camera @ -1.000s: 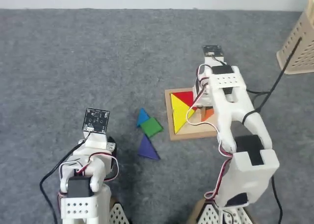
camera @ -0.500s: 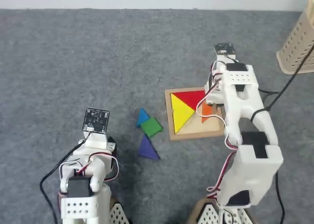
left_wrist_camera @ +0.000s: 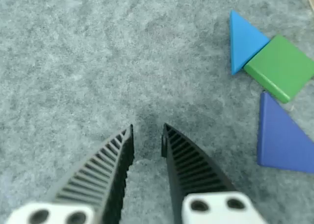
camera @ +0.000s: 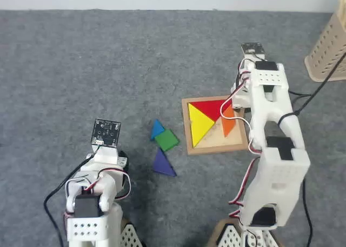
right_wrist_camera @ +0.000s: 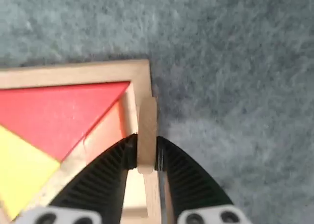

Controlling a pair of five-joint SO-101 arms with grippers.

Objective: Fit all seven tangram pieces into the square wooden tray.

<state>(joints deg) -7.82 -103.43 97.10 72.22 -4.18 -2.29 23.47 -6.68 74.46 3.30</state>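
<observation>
**Square wooden tray** [camera: 216,149]: lies on the grey felted desk [camera: 81,58], in front of the right arm. It holds a red triangle [camera: 212,107], a yellow triangle [camera: 199,125] and an orange piece [camera: 228,121]. Its near side is bare wood.

**Right pincer** [right_wrist_camera: 146,139]: clamped on a pale piece [right_wrist_camera: 147,116] held on edge, face colour hidden; probably the seventh. The piece stands directly over the tray's rim near the far right corner, with its long axis along that rim. A free gap lies just inward, between the rim and the orange piece. The next move likely needs a small inward shift before lowering, or the piece may seat on the rim.

**Left pincer** [left_wrist_camera: 147,131]: empty, narrowly parted, above the desk.

**Loose pieces**: blue triangle [left_wrist_camera: 243,40] touching green square [left_wrist_camera: 280,67], with dark blue triangle [left_wrist_camera: 282,136] just beside. All three lie between the tray and the left arm, nearer the tray.
</observation>
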